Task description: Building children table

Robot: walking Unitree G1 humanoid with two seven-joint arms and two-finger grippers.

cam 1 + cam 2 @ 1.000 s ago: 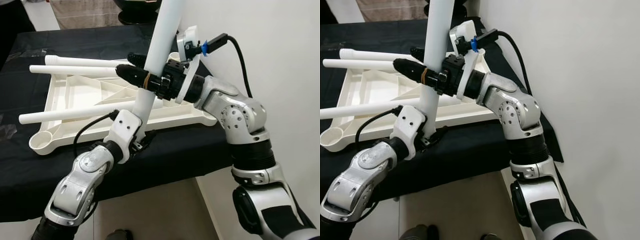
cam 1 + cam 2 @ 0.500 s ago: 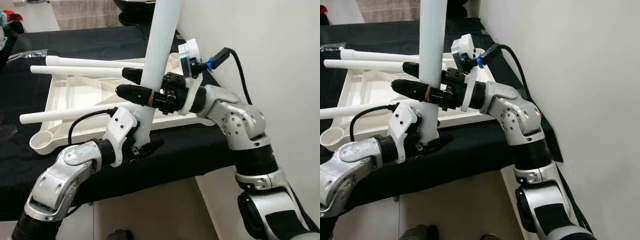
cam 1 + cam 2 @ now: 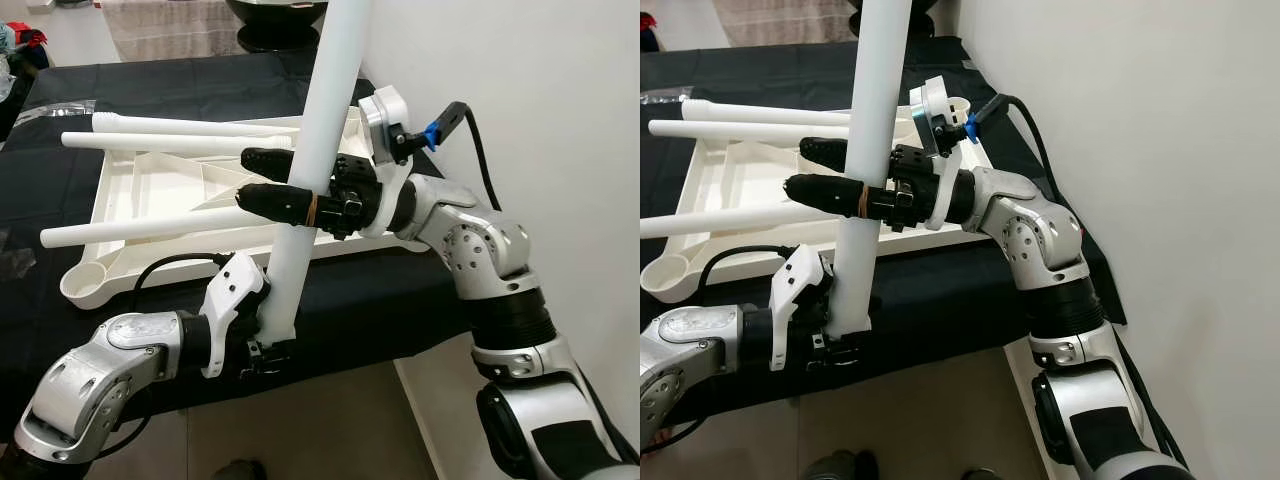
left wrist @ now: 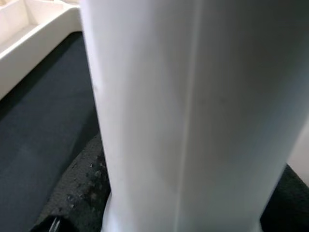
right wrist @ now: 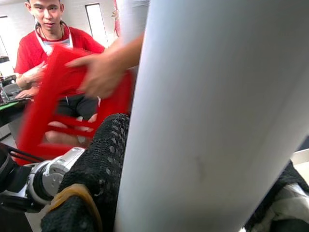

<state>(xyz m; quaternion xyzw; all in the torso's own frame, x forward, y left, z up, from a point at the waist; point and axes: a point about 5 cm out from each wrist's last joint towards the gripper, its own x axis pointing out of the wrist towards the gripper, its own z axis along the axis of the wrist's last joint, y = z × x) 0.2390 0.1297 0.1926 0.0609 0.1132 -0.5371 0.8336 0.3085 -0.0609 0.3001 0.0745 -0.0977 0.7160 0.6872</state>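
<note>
Black-covered table spans upper left to centre of the head views. White plastic tabletop lies upside down on it, three white legs pointing left. Clear plastic wrap at far left edge.

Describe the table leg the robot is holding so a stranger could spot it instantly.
Start at the black-covered table with the upturned white tabletop. At its near edge stands a thick white leg, gripped by the right hand and left hand. It alone is upright; the others lie flat.

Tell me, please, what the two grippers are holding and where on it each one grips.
Both hold one white table leg, nearly upright. The left gripper clamps its bottom end; the right gripper has its fingers on either side of the middle.
</note>
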